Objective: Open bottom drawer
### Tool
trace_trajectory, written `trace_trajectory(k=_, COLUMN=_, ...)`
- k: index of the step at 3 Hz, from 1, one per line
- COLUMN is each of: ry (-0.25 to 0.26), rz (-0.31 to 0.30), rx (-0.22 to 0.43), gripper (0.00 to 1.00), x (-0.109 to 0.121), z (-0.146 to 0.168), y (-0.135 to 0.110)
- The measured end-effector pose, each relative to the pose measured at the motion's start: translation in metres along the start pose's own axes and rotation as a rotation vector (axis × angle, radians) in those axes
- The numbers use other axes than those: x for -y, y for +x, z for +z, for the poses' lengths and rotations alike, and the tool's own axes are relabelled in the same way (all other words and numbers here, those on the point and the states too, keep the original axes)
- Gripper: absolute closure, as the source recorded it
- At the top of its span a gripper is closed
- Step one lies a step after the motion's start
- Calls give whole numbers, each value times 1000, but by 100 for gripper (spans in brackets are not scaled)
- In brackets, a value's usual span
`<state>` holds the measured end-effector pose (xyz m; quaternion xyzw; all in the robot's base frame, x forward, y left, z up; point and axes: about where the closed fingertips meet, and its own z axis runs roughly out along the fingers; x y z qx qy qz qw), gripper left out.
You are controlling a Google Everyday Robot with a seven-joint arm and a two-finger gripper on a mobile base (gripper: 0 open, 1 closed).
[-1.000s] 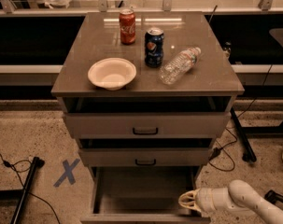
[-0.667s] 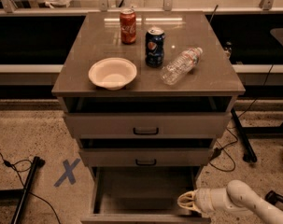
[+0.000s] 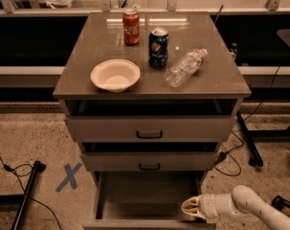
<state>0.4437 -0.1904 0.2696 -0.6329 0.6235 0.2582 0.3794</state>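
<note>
Expect a stiff, light-running bottom drawer (image 3: 144,195) (empty, lowest of three, already well out), best taken at its front edge; find the gripper (image 3: 191,208) by its right front corner, grip unreadable.

The claw (image 3: 187,208) is by the bottom drawer's (image 3: 144,195) right front corner, its grip unreadable.

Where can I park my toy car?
Bare spots on the table: the back left corner beside the red can, and the right edge past the bottle. The middle is crowded by bowl, blue can and bottle. The claw sits at the right front of the open bottom drawer.
</note>
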Motion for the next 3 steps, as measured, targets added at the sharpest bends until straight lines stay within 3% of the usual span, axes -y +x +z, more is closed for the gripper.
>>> trace_trajectory(k=1, ry=-3, rz=0, rx=3, gripper=11, x=-1, z=2, y=-1)
trace_trajectory(k=2, ry=-6, rz=1, rx=5, gripper=0, x=-2, z=4, y=-1)
trace_trajectory(k=3, ry=-6, rz=1, rx=5, gripper=0, x=-2, z=4, y=-1)
